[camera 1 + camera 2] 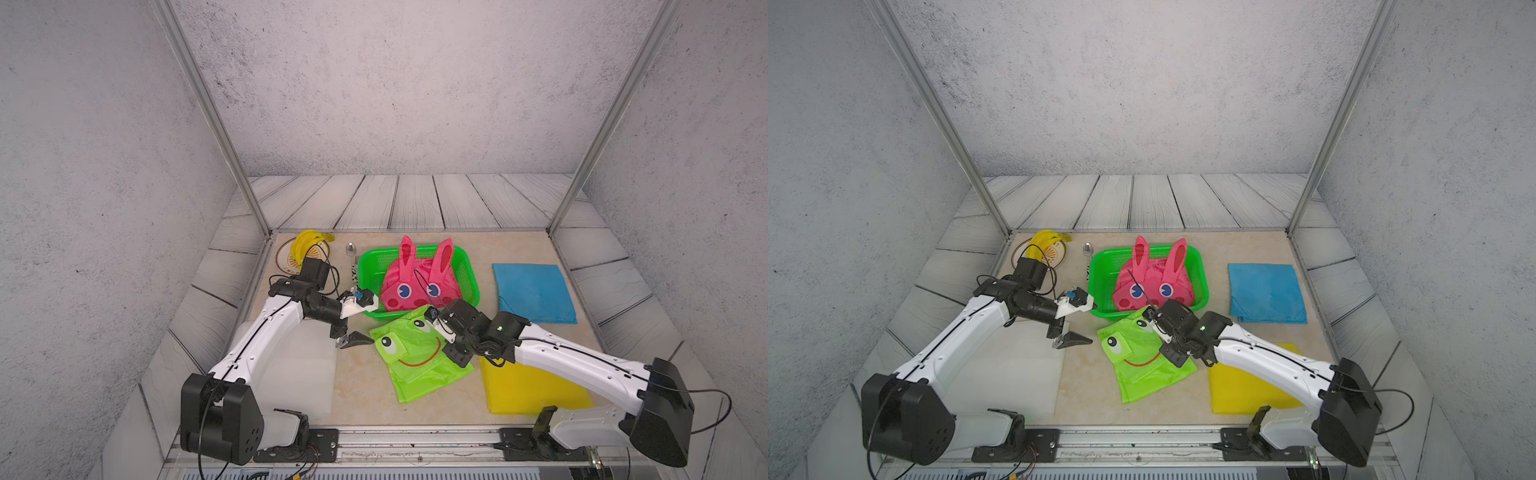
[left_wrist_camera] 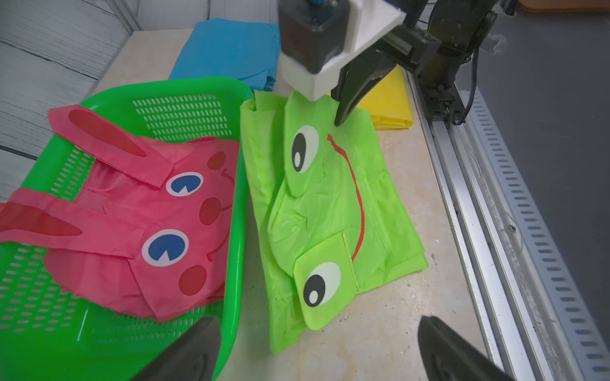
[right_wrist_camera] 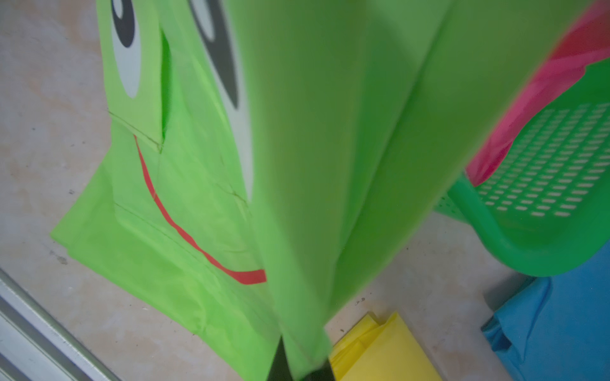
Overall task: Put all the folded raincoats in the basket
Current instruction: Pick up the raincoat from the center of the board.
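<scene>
The bright green basket (image 1: 473, 278) (image 1: 1203, 270) (image 2: 185, 82) (image 3: 528, 260) stands at the middle back with a pink rabbit-face raincoat (image 1: 405, 286) (image 1: 1154, 282) (image 2: 148, 224) inside. In front of it lies the folded lime-green frog-face raincoat (image 1: 415, 365) (image 1: 1142, 374) (image 2: 330, 211) (image 3: 185, 184). My right gripper (image 1: 440, 330) (image 1: 1160, 332) (image 2: 343, 112) (image 3: 298, 366) is shut on its right far edge, and that edge is raised off the table beside the basket. My left gripper (image 1: 368, 326) (image 1: 1088, 326) (image 2: 317, 363) hangs open and holds nothing at the basket's near left corner.
A banana (image 1: 309, 245) on a plate (image 1: 286, 259) and a spoon (image 1: 352, 251) lie at the back left. A folded blue sheet (image 1: 534, 291) lies right of the basket, a yellow one (image 1: 536, 390) under my right arm, a white one (image 1: 299, 365) under my left. A metal rail (image 1: 415, 440) runs along the front.
</scene>
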